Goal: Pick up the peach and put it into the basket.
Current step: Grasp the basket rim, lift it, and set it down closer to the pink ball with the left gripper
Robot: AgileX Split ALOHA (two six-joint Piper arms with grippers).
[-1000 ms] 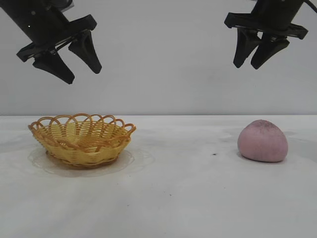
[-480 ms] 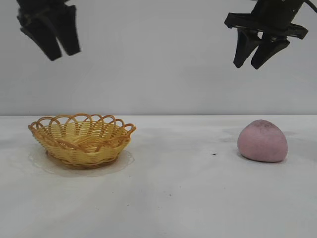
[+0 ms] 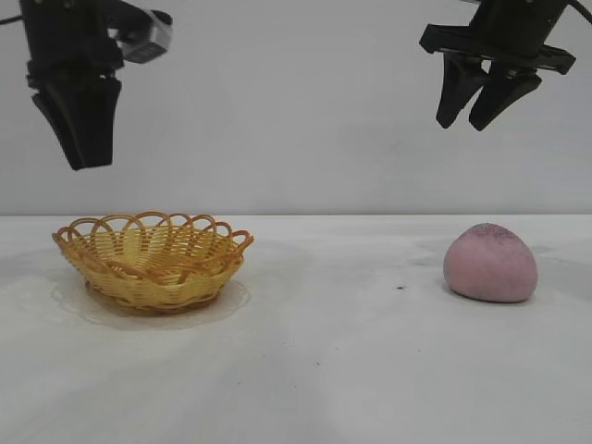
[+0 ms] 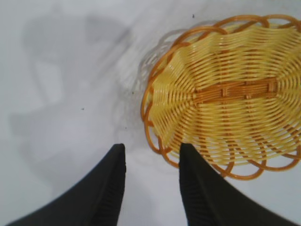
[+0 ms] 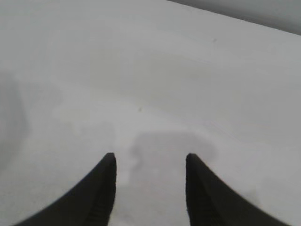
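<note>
The pink-mauve peach [image 3: 490, 264] sits on the white table at the right. The yellow-orange wicker basket [image 3: 153, 257] stands at the left and is empty; it also shows in the left wrist view [image 4: 225, 89]. My left gripper [image 3: 85, 165] hangs open and empty above the basket's left edge; in the left wrist view [image 4: 153, 151] its fingers frame bare table beside the basket rim. My right gripper [image 3: 462, 125] hangs open and empty high above the peach, slightly left of it. The right wrist view [image 5: 149, 160] shows only bare table; the peach is out of that view.
The white table [image 3: 351, 361] runs across the whole front. A plain grey wall stands behind it. A small dark speck [image 3: 400, 288] lies on the table left of the peach.
My left gripper has turned from a sideways tilt to pointing straight down and has dropped a little over the basket's left side. The right gripper, peach and basket have not moved.
</note>
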